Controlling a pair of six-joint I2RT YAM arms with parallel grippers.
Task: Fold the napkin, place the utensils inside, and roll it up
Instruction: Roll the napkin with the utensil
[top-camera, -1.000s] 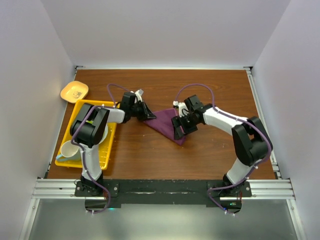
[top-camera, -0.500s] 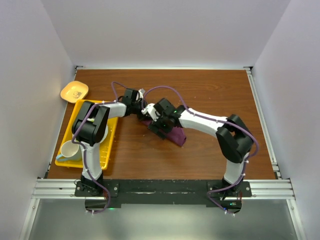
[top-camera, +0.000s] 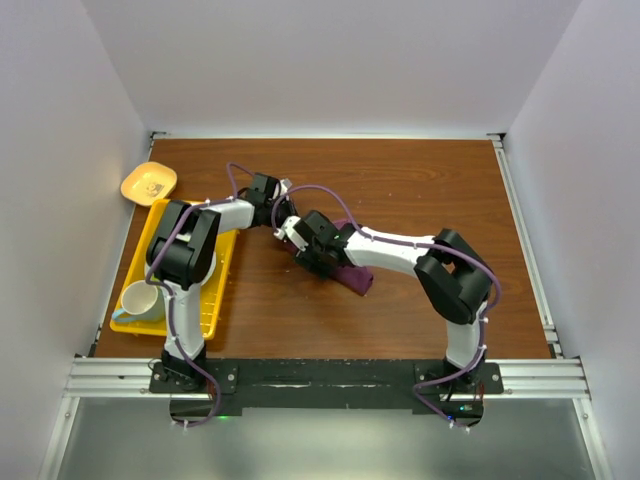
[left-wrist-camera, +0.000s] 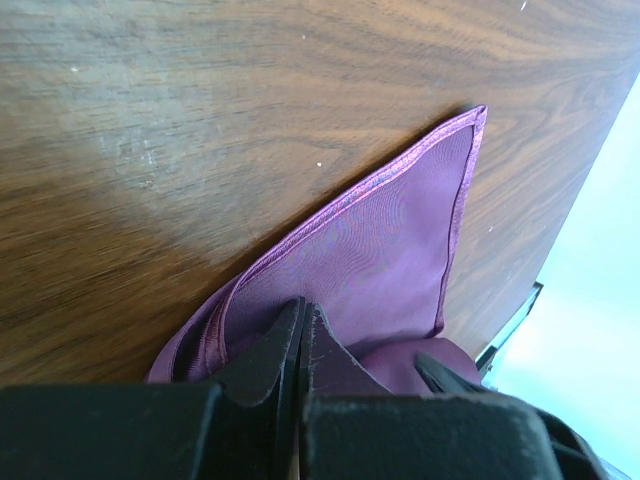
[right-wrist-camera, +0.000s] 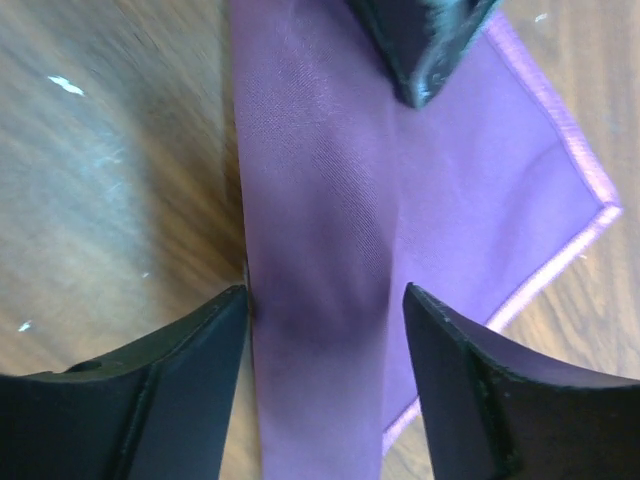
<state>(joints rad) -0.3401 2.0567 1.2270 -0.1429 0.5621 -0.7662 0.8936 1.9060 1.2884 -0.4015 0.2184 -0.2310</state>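
Observation:
The plum-purple napkin (top-camera: 352, 276) lies folded on the wooden table, mostly hidden under the right arm in the top view. My left gripper (left-wrist-camera: 300, 306) is shut, its tips buried in the bunched cloth (left-wrist-camera: 400, 240) at one corner. My right gripper (right-wrist-camera: 325, 300) is open and hangs low over a folded band of the napkin (right-wrist-camera: 330, 200), one finger at the fold's edge, the other over the cloth. From above, the right gripper (top-camera: 306, 250) sits just below the left gripper (top-camera: 283, 215). The left gripper's dark tip (right-wrist-camera: 425, 50) shows at the top of the right wrist view. No utensils are in view.
A yellow tray (top-camera: 217, 300) stands at the left with a white cup (top-camera: 138, 298) in it, partly under the left arm. A small yellow dish (top-camera: 149, 182) sits behind the tray. A metal rail (top-camera: 525, 240) runs along the table's right edge.
My right arm has swung left across the napkin to the left gripper, and the spread triangle of cloth is now a narrower fold. The left gripper stayed shut in place.

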